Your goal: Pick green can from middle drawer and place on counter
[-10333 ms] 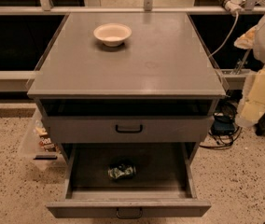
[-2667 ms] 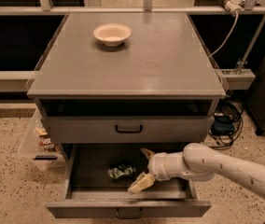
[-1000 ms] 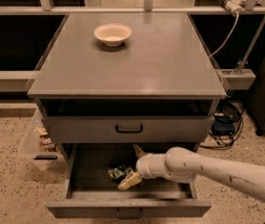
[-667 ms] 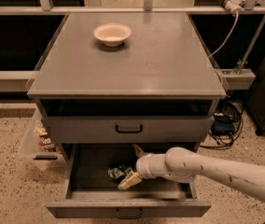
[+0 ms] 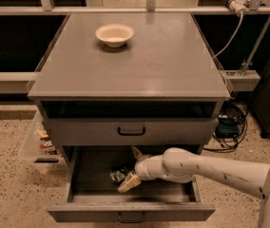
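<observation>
The green can (image 5: 118,175) lies on its side on the dark floor of the pulled-out middle drawer (image 5: 131,212), left of centre. My gripper (image 5: 132,168) is inside this drawer, reaching in from the right on a white arm (image 5: 206,167). It is open. One cream finger (image 5: 129,182) lies just in front of the can and the other (image 5: 136,152) stands behind it, so the can's right end sits at the jaw opening. The grey counter (image 5: 163,61) is the cabinet's top, above.
A cream bowl (image 5: 114,34) sits at the back left of the counter. A closed drawer (image 5: 131,131) with a black handle is directly above the open one. Cables (image 5: 230,122) lie on the floor to the right, and a clear bin (image 5: 39,141) stands to the left.
The arm came in from the right, entered the drawer and moved left up to the can. Over the last second it has hardly moved.
</observation>
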### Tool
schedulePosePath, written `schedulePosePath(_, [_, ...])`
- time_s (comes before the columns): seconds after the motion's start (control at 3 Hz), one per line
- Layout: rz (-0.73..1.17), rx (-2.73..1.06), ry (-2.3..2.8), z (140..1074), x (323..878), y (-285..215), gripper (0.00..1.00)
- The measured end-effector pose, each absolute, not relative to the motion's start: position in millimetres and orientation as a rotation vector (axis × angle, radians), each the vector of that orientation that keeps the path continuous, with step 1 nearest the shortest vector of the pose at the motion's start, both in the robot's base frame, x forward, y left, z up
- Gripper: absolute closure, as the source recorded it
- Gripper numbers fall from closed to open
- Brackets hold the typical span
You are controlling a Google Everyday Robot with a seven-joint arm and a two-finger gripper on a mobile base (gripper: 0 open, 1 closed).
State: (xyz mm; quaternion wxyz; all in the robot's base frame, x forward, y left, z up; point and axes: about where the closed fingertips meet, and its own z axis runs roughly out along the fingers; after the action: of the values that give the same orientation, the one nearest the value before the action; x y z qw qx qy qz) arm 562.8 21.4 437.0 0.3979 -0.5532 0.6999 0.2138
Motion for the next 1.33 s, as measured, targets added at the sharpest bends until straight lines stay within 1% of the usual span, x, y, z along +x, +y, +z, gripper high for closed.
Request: schedulePosePath(1.33, [0.593,-1.521,1.84,374,548,47,0.0])
